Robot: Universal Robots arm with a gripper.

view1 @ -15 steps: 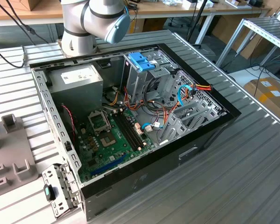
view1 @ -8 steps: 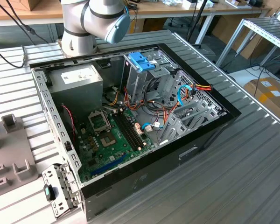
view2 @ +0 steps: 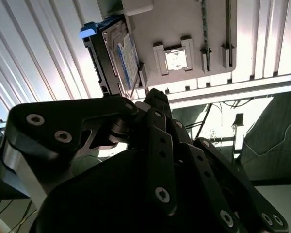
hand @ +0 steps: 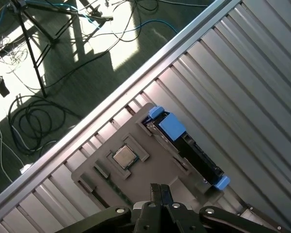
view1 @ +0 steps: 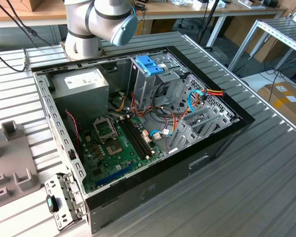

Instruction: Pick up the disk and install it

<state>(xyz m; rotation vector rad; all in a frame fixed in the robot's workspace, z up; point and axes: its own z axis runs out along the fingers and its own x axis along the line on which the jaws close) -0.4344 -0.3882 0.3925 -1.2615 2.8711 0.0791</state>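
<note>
Both wrist views look down on the gripper [hand: 160,188], and its black fingers are pressed together with nothing between them. It hangs above a grey holder plate [hand: 150,174] lying on the slatted metal table [hand: 242,82].

The disk [hand: 189,148] stands on its long edge in a slot at one side of that plate, apart from the gripper. The first wrist view shows its dark body framed by the bright blue carrier, with a blue tab at each end. The second wrist view shows the disk [view2: 117,56] more from its broad side, label facing out, just beyond the fingertips. A square processor chip [hand: 123,156] sits in a pocket of the plate, beside the disk but not touching it. Past the table edge, the first wrist view shows loose cables [hand: 34,121] on the floor.

The exterior view shows the open computer case [view1: 214,145] lying on its side on the table. The motherboard [view1: 116,148] is on the near side. At the far side, the power supply [view1: 84,84] sits toward the exterior view's left. The upright drive cage [view1: 145,84] with its blue handle [view1: 150,65] stands to its right. The arm [view1: 96,22] rises just behind the case's far wall.
</note>
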